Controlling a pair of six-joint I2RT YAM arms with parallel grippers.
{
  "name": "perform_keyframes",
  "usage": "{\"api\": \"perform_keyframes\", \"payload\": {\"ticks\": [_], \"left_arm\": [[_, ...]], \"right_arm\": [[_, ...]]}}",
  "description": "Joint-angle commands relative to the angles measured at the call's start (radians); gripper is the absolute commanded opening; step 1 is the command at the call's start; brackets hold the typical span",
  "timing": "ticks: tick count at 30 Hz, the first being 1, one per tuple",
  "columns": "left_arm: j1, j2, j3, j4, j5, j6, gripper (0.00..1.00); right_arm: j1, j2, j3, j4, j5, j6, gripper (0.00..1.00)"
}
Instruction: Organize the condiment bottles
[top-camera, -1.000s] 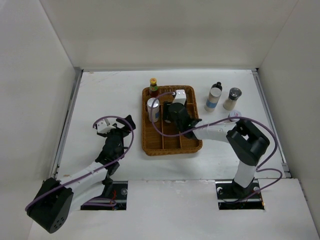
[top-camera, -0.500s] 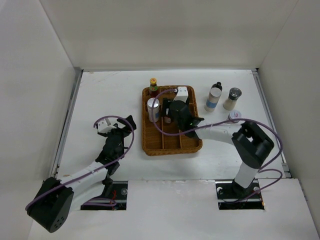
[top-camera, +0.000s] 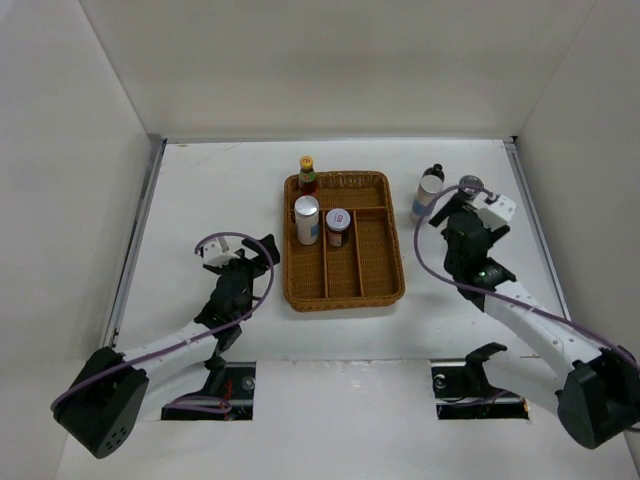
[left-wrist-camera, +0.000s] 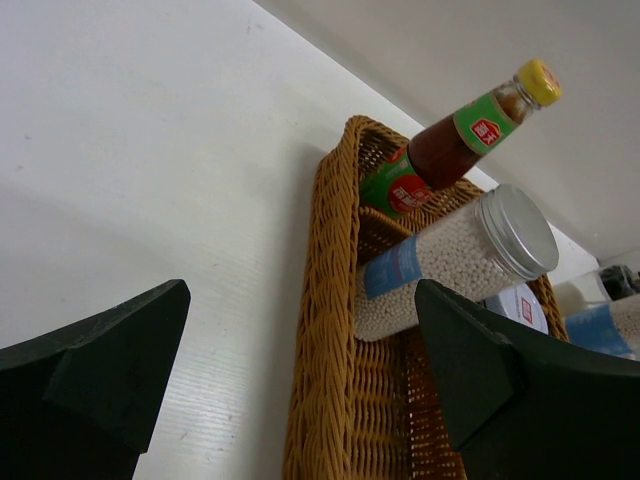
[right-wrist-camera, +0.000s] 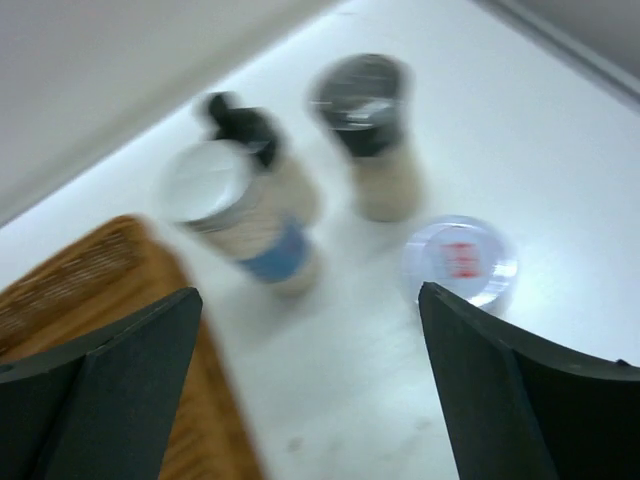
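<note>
Nearest in, the left jaws are seen spread wide above the tabletop (top-camera: 200, 200), with nothing gripped; the wicker tray (left-wrist-camera: 322, 330) lies ahead and to their right, close by. The right jaws are parted too and empty, hung over the tabletop right of the tray. Framed between them, further out, is the blue-labelled white cylinder (right-wrist-camera: 245, 215), with the short clear-lidded jar (right-wrist-camera: 460, 260) off to its right and the beige shaker (right-wrist-camera: 375, 140) beyond, all blurred. The dark black-capped bottle (right-wrist-camera: 235, 115) is tucked just behind the cylinder. In the tray's far half, a short red-labelled jar (top-camera: 338, 227) and a silver-lidded cylinder (top-camera: 306, 220) are stood in neighbouring compartments, the red sauce bottle (top-camera: 307, 175) at the far left corner.
</note>
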Motion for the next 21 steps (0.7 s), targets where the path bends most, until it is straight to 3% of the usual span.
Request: {"api": "perform_keyframes", "payload": {"ticks": [1,7,12,17,21], "left_arm": [[-0.037,0.007,0.018,0.046,0.009,-0.017,1.00],[-0.058,0.047,0.013,0.088,0.016,-0.022,1.00],[-0.060,0.015,0.007,0.077,0.016,-0.022,1.00],[-0.060,0.024,0.008,0.076,0.016,-0.022,1.00],[-0.057,0.041,0.012,0.082,0.015,-0.022,1.00]], "right_arm": [[-0.133,-0.046,-0.014,-0.168,0.009,0.090,0.98],[-0.356,0.084,0.076,-0.201,-0.192,0.028,1.00],[-0.376,0.182,0.105,-0.181,-0.302,-0.001,1.00],[-0.411,0.257,0.084,-0.138,-0.313,-0.001,0.99],[-0.426,0.305,0.078,-0.063,-0.333,-0.002,0.87]]}}
